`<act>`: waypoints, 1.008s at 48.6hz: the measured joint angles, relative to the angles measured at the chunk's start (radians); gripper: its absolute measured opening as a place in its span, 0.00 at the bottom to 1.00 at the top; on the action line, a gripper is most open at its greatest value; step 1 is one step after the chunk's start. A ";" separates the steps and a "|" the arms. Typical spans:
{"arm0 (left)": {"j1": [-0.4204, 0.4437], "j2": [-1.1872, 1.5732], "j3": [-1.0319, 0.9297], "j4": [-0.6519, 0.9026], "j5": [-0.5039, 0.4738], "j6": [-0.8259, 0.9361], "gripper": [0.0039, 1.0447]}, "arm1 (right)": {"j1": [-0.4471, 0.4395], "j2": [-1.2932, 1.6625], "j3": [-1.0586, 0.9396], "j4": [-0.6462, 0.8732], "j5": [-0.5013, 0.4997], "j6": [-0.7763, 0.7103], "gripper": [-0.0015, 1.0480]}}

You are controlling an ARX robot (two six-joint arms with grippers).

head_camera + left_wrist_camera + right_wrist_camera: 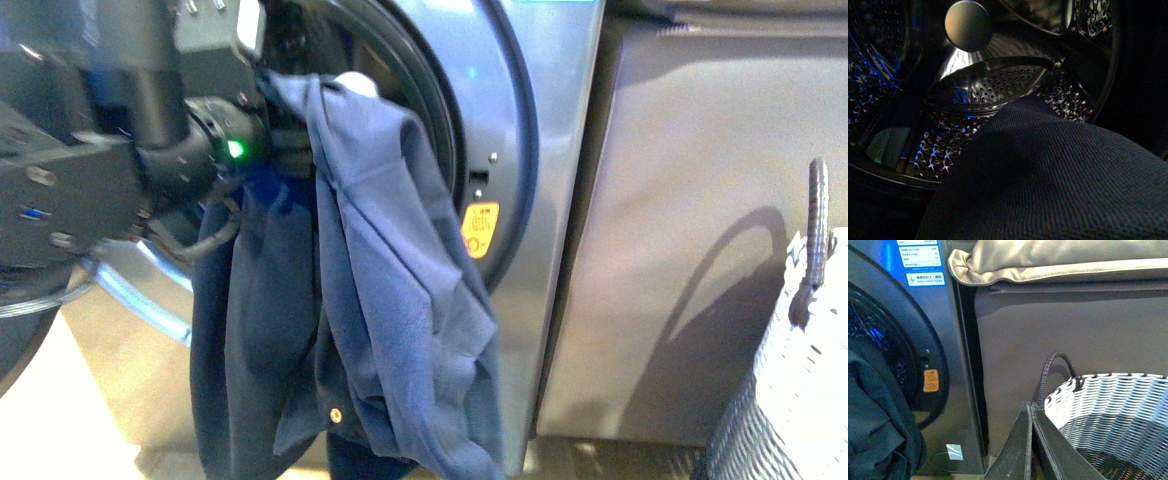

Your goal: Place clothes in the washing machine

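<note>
The navy-blue clothes [390,300] hang from my left gripper [275,100] at the porthole rim of the grey washing machine [545,130], most of the fabric dangling down in front of the machine. The left gripper is shut on the clothes; its fingers are hidden by fabric. In the left wrist view the clothes [1058,175] fill the foreground, with the perforated steel drum [998,85] behind them. My right gripper [1030,407] is shut and empty, held in front of the grey cabinet. The right wrist view also shows the clothes [873,415] and the washing machine [955,365].
A white wicker basket [800,390] with a dark handle stands at the right, also in the right wrist view [1108,410]. A grey cabinet [700,230] sits next to the machine with a beige cushion [1058,262] on top. An orange sticker [480,228] marks the porthole rim.
</note>
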 joint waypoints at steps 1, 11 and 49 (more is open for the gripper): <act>0.001 0.013 0.009 0.000 0.000 0.003 0.08 | -0.015 -0.013 -0.019 0.006 -0.016 0.000 0.02; 0.020 0.107 0.122 -0.031 0.003 0.014 0.08 | -0.110 -0.106 -0.137 0.027 -0.107 0.000 0.02; 0.142 0.571 0.877 -0.430 -0.029 0.056 0.08 | -0.259 -0.390 -0.299 -0.089 -0.249 0.000 0.02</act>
